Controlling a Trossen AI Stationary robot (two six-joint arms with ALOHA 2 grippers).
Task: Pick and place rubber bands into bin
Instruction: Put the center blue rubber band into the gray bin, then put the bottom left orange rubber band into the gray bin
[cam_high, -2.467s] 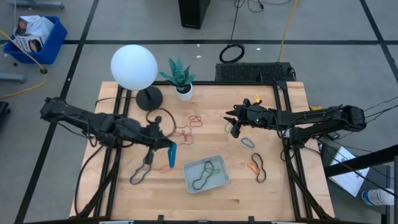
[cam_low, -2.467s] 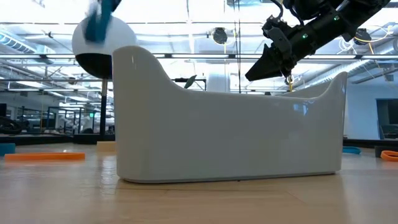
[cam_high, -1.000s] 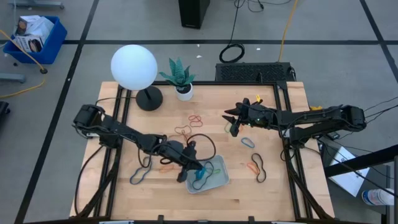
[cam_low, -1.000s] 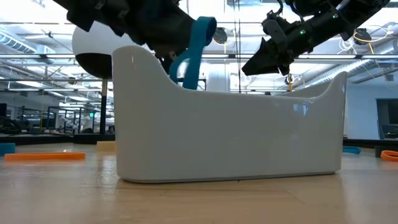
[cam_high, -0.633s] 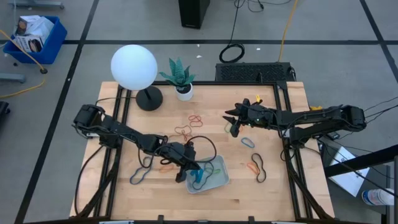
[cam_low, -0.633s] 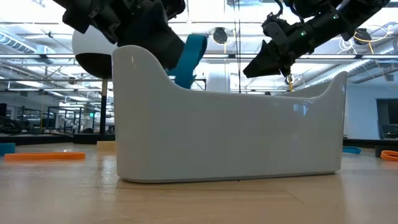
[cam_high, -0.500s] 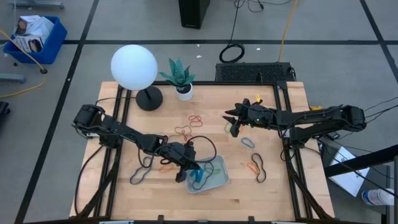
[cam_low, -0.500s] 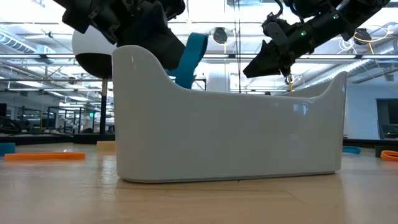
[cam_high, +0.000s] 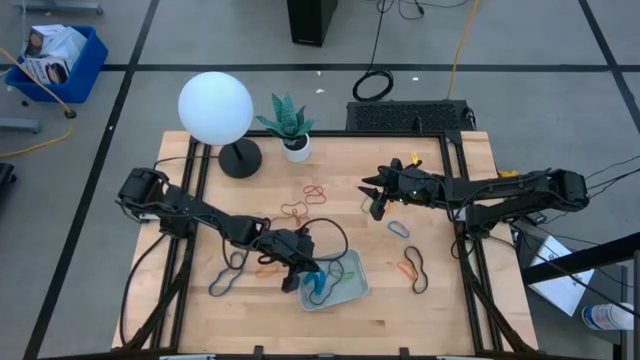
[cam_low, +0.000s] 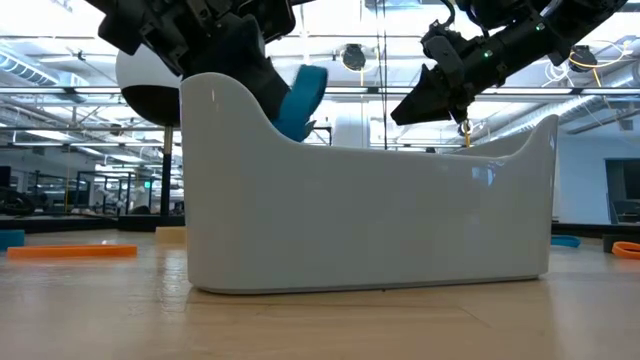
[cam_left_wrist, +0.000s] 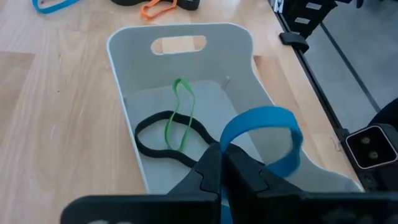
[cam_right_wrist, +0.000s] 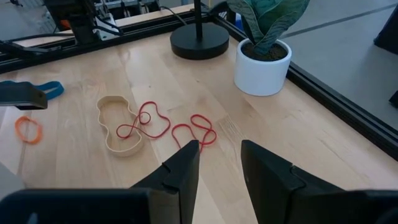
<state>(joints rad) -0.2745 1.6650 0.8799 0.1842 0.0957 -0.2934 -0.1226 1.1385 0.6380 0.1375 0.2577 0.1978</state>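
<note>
Possibly the blue rubber band (cam_left_wrist: 261, 134), clenched in the left gripper (cam_left_wrist: 219, 163) above the bin (cam_left_wrist: 124, 81), springs over the low wall when released.

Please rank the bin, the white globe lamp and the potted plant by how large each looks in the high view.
1. Globe lamp, largest, though it stands nearer the overhead camera.
2. Bin, a little smaller.
3. Potted plant, smallest.
</note>
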